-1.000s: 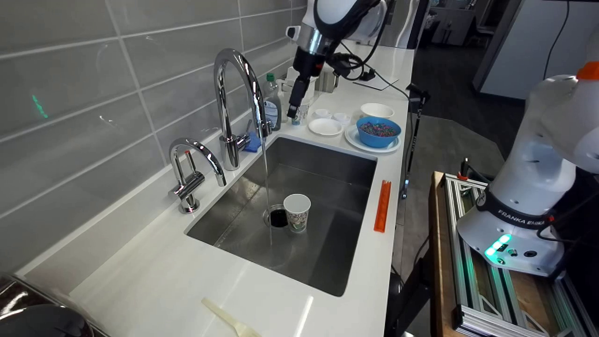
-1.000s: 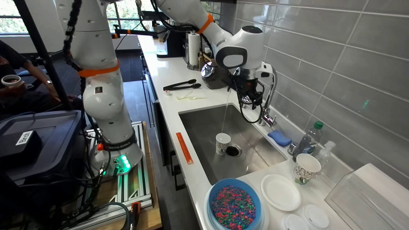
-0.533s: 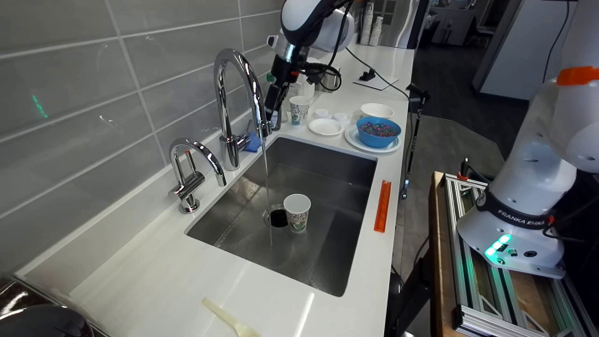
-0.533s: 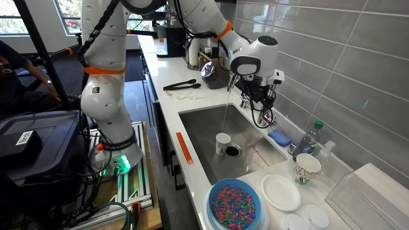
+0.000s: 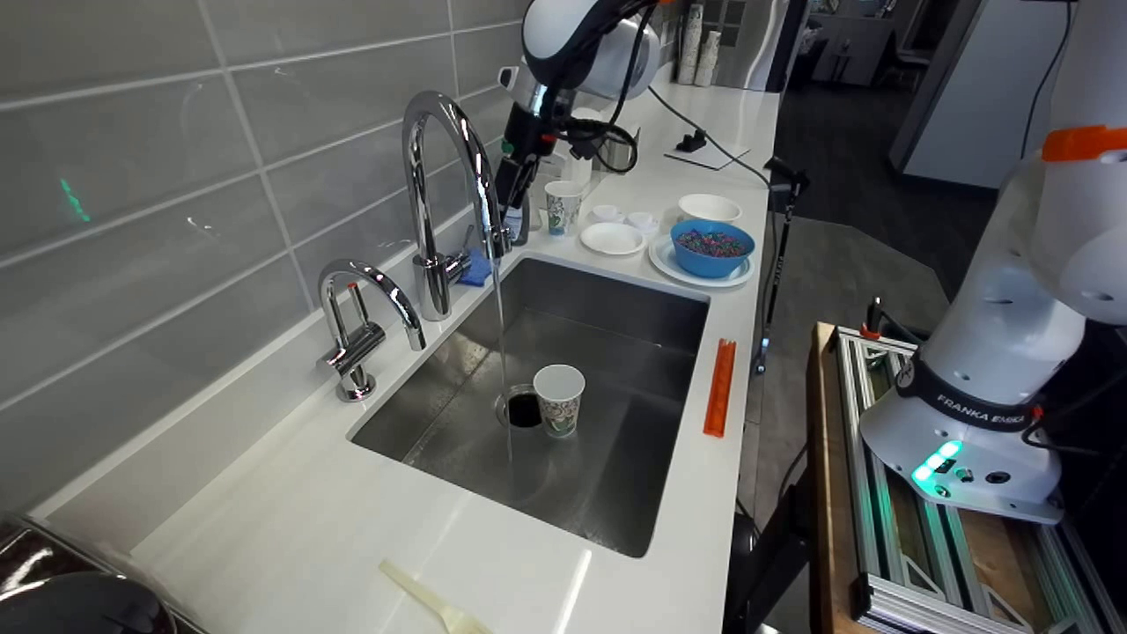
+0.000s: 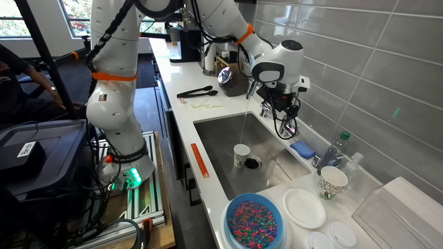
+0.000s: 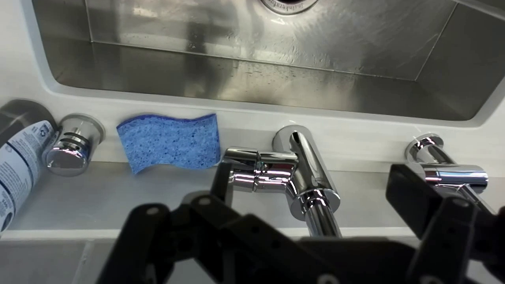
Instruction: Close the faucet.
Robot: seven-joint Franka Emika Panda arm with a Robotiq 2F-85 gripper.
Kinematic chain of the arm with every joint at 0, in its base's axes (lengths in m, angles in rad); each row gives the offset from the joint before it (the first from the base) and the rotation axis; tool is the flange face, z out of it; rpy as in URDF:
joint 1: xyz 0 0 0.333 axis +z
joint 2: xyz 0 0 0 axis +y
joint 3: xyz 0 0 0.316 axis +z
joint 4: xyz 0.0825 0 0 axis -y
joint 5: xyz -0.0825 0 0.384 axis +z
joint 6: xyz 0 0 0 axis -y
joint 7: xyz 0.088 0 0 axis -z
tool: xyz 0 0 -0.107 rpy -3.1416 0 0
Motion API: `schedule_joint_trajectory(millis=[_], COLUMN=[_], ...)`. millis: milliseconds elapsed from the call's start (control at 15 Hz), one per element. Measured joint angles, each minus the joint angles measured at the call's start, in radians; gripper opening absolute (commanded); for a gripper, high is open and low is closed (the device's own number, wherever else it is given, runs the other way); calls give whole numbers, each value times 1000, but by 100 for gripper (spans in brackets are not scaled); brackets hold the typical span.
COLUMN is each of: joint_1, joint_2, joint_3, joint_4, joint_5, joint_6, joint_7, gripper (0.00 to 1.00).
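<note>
Chrome faucet (image 5: pixel 422 201), left of the sink (image 5: pixel 616 370) in an exterior view; my pincer (image 7: pixel 311 181) gapes over its base (image 7: pixel 285 138). Probably rigid, slick: I'd take it by the side handle (image 7: pixel 262 169).

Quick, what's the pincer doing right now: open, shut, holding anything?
Pincer: open, gripping nothing; in the wrist view the faucet shows between its spread fingers.

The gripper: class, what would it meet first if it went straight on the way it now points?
Probably the faucet; the wrist view shows it between the spread fingers of the gripper. Depth is unclear, so which part comes first is uncertain.
</note>
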Motion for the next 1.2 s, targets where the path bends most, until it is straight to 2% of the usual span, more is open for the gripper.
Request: schedule_joint_trajectory(millis=[400, 1067, 1200], joint_1=[-76, -184, -197], joint_2=[108, 297, 320], joint_3=[79, 182, 199], joint_4=[93, 275, 300], joint_5=[59, 80, 80], joint_6=[65, 66, 66], joint_7=[-1, -1, -1], gripper=[100, 100, 89])
